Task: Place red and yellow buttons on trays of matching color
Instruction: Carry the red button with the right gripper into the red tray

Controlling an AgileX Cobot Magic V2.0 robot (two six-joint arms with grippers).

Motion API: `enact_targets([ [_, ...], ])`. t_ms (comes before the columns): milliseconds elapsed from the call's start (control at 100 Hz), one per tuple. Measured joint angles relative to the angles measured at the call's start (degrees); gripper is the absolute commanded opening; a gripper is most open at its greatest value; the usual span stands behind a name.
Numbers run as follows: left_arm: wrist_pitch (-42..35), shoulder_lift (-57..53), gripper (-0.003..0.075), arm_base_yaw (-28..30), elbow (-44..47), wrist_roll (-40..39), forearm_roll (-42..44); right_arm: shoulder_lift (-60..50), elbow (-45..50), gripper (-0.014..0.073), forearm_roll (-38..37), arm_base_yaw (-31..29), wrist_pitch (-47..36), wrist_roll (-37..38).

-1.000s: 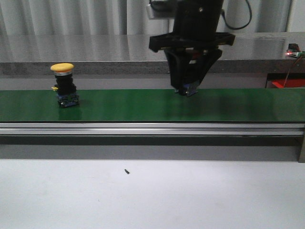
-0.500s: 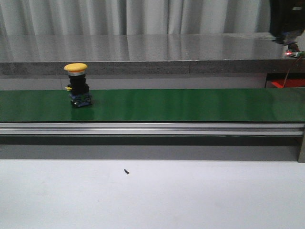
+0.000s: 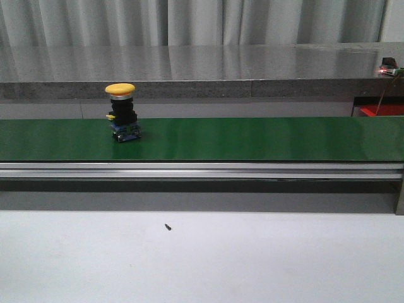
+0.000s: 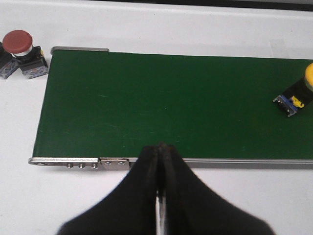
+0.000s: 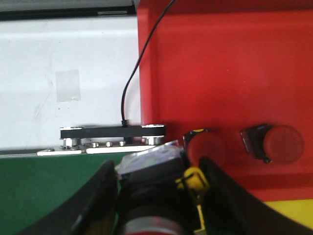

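My right gripper (image 5: 154, 196) is clenching a button (image 5: 156, 205) between its two dark fingers (image 5: 98, 200), the body lying sideways so that its metal collar and yellow-tabbed base are showing; I am carrying it over the edge of the red tray (image 5: 220, 63), which I judge to be its destination, though the cap itself is lying out of sight and I cannot tell its colour; two red buttons (image 5: 281, 142) are already resting on that tray, one (image 5: 205, 147) just beside my load, so I am judging that the release needs a bare patch away from both; a black cable (image 5: 137, 73) is trailing across the tray's edge to a black bracket (image 5: 112, 133) at the end of the green belt (image 5: 49, 191), and it could snag a low approach; a yellow tray (image 5: 288, 215) is showing at the red one's near border.

My left gripper (image 4: 159, 196) is pinching shut on nothing, hovering at the near rail of the belt; the yellow button (image 3: 122, 113) is standing upright on the belt, well apart from those fingers, and I am reading this posture as waiting for it; another red button (image 4: 19, 46) is sitting off the belt's end on the white table (image 4: 146, 24), beside a second block of the same kind.
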Motion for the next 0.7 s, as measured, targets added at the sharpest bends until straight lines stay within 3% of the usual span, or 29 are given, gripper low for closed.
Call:
enact_targets([
  [700,0.0,0.0,-0.0020,0.0,0.0,0.0,0.0,22.5,-24.9,0.0263,0.0,-1.1,7.7,-1.0],
])
